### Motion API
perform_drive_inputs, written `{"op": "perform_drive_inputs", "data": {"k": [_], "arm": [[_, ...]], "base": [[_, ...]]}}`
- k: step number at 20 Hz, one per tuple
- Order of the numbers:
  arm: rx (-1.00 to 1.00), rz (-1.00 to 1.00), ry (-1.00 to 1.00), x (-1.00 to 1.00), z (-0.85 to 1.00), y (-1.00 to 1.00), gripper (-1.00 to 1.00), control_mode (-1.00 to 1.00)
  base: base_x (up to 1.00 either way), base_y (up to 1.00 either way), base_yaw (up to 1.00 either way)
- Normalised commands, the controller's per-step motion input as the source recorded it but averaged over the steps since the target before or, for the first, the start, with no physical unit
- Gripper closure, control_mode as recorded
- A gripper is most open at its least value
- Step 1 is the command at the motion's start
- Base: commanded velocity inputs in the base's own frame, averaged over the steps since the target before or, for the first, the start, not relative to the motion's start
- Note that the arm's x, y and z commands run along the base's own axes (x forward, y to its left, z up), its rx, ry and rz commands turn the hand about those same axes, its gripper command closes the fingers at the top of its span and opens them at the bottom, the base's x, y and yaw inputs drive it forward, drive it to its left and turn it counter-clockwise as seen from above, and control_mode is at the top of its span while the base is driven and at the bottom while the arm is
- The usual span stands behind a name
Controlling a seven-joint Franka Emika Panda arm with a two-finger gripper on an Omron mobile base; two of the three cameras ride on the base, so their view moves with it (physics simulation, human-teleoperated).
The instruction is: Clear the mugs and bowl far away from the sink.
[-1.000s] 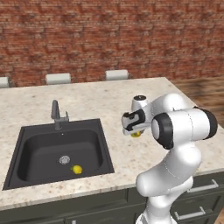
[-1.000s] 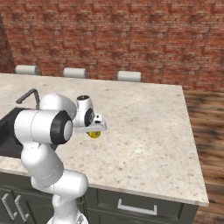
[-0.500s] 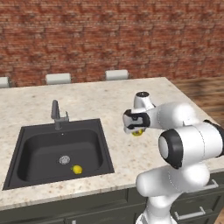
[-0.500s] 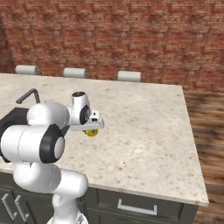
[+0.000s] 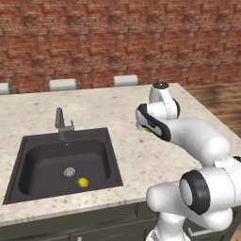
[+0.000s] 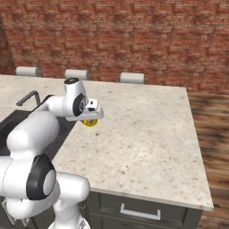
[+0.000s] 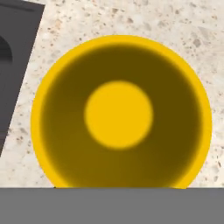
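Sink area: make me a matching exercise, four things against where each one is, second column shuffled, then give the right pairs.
Things
1. yellow mug
2. small yellow lump
3. faucet
4. sink

Places
A. on the basin floor, near the drain
B. set into the counter, left of the arm
C. above the counter by the sink's edge, held in the gripper
D. at the sink's back rim

Pairs: 1-C, 2-A, 3-D, 4-B

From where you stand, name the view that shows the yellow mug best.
The hand view: it looks straight down into the yellow mug, rim and bottom clear. The right base view shows a yellow sliver under the gripper; the left base view barely a speck.
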Motion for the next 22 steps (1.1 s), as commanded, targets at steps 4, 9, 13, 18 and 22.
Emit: {"op": "perform_drive_inputs", "data": {"k": [4, 9, 13, 18, 22], "arm": [[0.05, -0.06, 0.00, -0.48, 0.90, 0.00, 1.00, -1.00], [0.10, -0.04, 0.00, -0.66, 0.84, 0.00, 1.00, -1.00], [0.00, 0.00, -0.06, -0.80, 0.34, 0.00, 1.00, -1.00], [-0.04, 0.00, -0.11, -0.73, 0.00, 0.01, 1.00, -1.00], [0.00, 0.00, -0.01, -0.47, 0.00, 0.00, 1.00, -1.00]], "base": [[0.00, 0.00, 0.00], [0.00, 0.00, 0.00], [0.00, 0.00, 0.00], [0.00, 0.00, 0.00], [0.00, 0.00, 0.00]]}}
